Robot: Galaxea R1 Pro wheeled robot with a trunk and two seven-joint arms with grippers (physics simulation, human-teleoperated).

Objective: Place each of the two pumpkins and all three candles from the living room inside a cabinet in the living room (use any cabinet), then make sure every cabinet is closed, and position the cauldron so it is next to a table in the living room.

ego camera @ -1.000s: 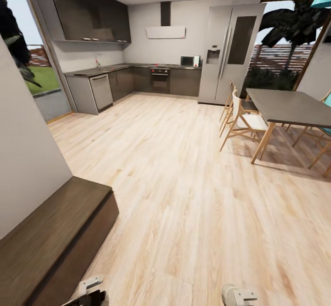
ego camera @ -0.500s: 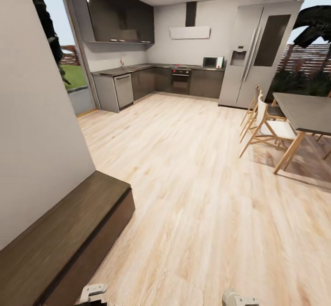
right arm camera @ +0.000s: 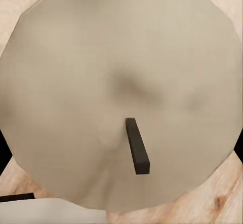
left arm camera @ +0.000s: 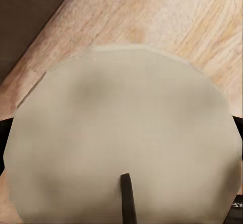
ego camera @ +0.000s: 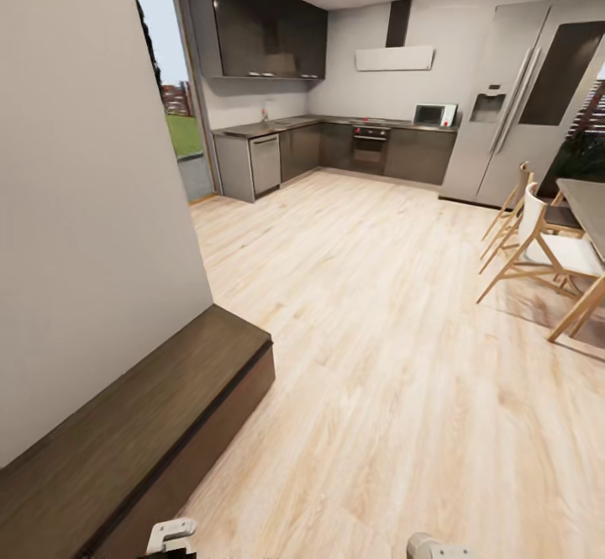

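Flanking the cabinet (ego camera: pixel 143 433): wall (ego camera: pixel 84 206), wood floor (ego camera: pixel 378 374).

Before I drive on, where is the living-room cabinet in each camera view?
Head view: the cabinet sits lower left, running along the wall.
Left wrist view: a dark-brown corner past the left candle, likely that same cabinet.
Right wrist view: the right candle is seen against bare floor.
Shared landmark: the pale wood floor.
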